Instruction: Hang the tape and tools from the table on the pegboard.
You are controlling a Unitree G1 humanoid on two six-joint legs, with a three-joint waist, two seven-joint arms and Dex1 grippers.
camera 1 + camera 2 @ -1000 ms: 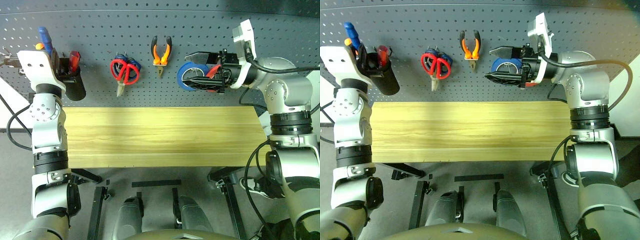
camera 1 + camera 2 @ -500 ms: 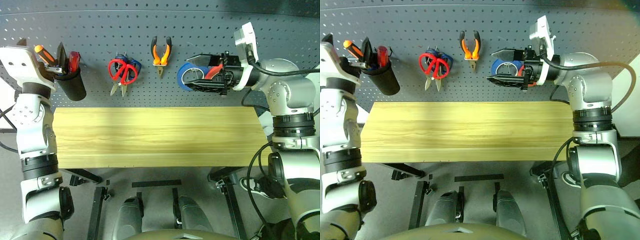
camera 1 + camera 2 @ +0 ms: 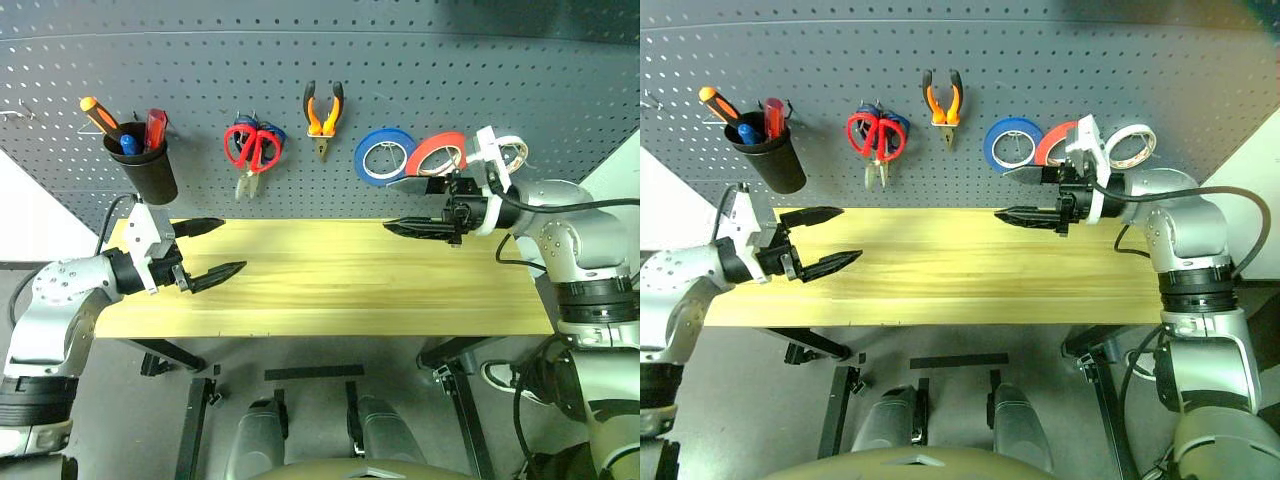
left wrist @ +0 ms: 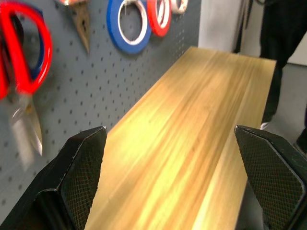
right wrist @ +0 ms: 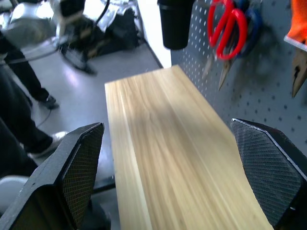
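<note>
On the pegboard (image 3: 300,70) the red tape (image 3: 435,152) hangs between a blue roll (image 3: 385,155) and a white roll (image 3: 512,150). Further left hang the pliers (image 3: 322,112) and the red-handled scissors (image 3: 252,148). The small blue-handled screwdriver (image 3: 128,145) stands in a black cup (image 3: 150,175). My left gripper (image 3: 232,246) is open and empty over the left end of the table (image 3: 320,290), pointing right. Just below the tape rolls, my right gripper (image 3: 393,205) points left above the table's right part, open and empty. Both wrist views show bare plank between the fingers (image 4: 81,163) (image 5: 81,163).
An orange-handled screwdriver (image 3: 97,112) and a red-handled tool (image 3: 156,127) share the cup. Blue-handled scissors (image 3: 272,135) hang behind the red ones. People's legs and dark gear (image 5: 29,72) stand on the floor beyond the table's left end.
My left gripper has let go at the cup, opened, come down a little and turned rightward. The right gripper has sunk away from the rolls, leaving the red tape hanging.
</note>
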